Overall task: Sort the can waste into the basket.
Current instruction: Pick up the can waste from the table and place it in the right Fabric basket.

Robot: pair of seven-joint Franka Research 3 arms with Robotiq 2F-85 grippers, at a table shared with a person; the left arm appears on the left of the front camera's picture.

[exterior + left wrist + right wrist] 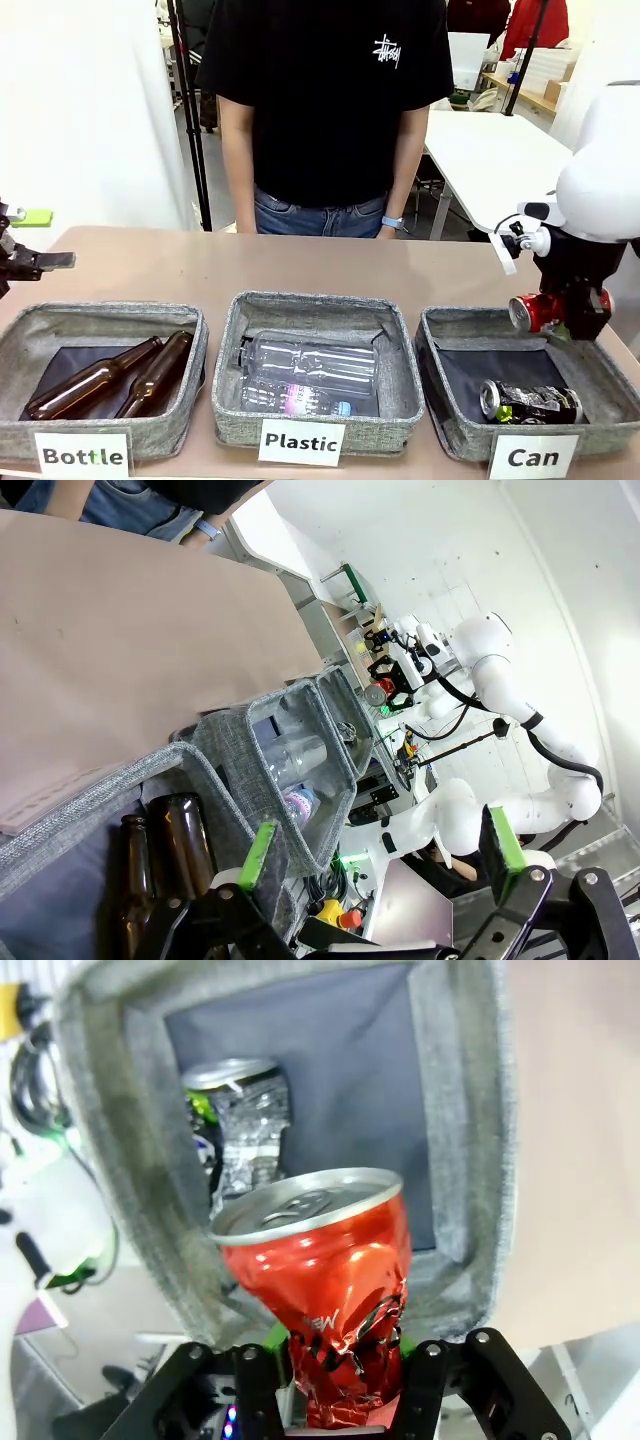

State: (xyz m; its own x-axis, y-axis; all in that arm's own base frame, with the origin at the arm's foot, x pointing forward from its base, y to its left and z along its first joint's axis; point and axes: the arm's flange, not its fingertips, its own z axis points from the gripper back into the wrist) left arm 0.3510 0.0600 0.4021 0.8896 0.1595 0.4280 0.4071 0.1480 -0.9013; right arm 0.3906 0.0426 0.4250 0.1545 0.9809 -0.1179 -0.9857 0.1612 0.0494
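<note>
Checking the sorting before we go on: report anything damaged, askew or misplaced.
Both cans are crumpled: the red can between the right gripper's fingers above the Can basket, and the black-and-silver can lying on its side inside. The bottles sit in their labelled baskets. Nothing is spilled.

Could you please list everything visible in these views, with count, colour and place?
Red can: one, red, dented, between the right gripper's fingers above the Can basket.
Black-and-silver can: one, lying inside the Can basket.
Can basket: one, grey, on the robot's right side of the table.
Plastic basket: one, grey, middle.
Clear bottles: at least two, in the Plastic basket.
Bottle basket: one, grey, on the robot's left side.
Brown bottles: two, in the Bottle basket.
Table: one, tan.
Person: one, black shirt, far side.
Left gripper: open, above the Bottle basket.
Right gripper: around the red can.
</note>
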